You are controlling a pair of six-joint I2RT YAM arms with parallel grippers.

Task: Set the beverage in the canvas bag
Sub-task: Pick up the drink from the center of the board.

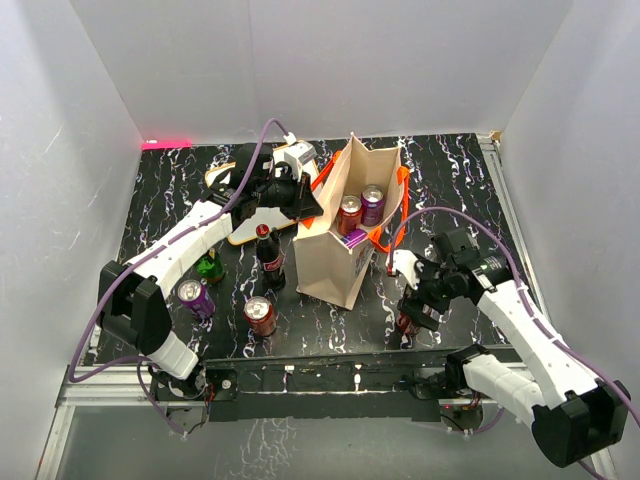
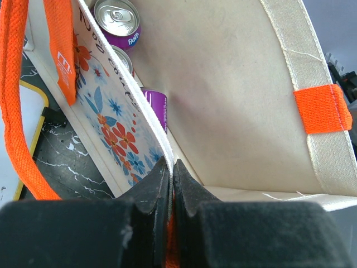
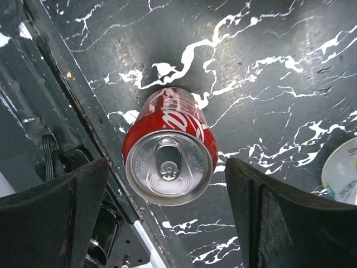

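**Operator:** What is the status of the task?

**Technician:** It is partly complete. At the lower right of the overhead view, the right gripper (image 3: pixel 167 170) hangs over an upright Coca-Cola can (image 3: pixel 170 148) close to the near edge of the table (image 1: pixel 450 170). Its fingers are spread wide, one on each side of the can, and neither touches it. This can has not been gripped. My judgement is that the steps left are to close on it, lift it, carry it to the canvas bag (image 1: pixel 335 265) and release it.

**Operator:** Where is the bag, and how is it held?

**Technician:** It stands upright at the centre of the frame. The left gripper (image 2: pixel 171 178) is pinched tight on the top rim of its left wall, which holds the mouth open.

**Operator:** What is the count, from near to far?

**Technician:** There are five beverages outside the bag:
- The Coca-Cola can under the right gripper.
- A second Coca-Cola can (image 1: pixel 260 316) at lower left.
- One purple Fanta can (image 1: pixel 195 298) beside it.
- One dark cola bottle (image 1: pixel 270 258).
- One green bottle (image 1: pixel 210 267).

There are three beverages inside the bag:
- One purple can (image 1: pixel 355 238) against the near wall. I cannot tell whether it stands or lies.
- One red can (image 1: pixel 349 213).
- One upright purple can (image 1: pixel 372 203).

There is also one bag and one white board (image 1: pixel 245 232), which lies under the left arm.
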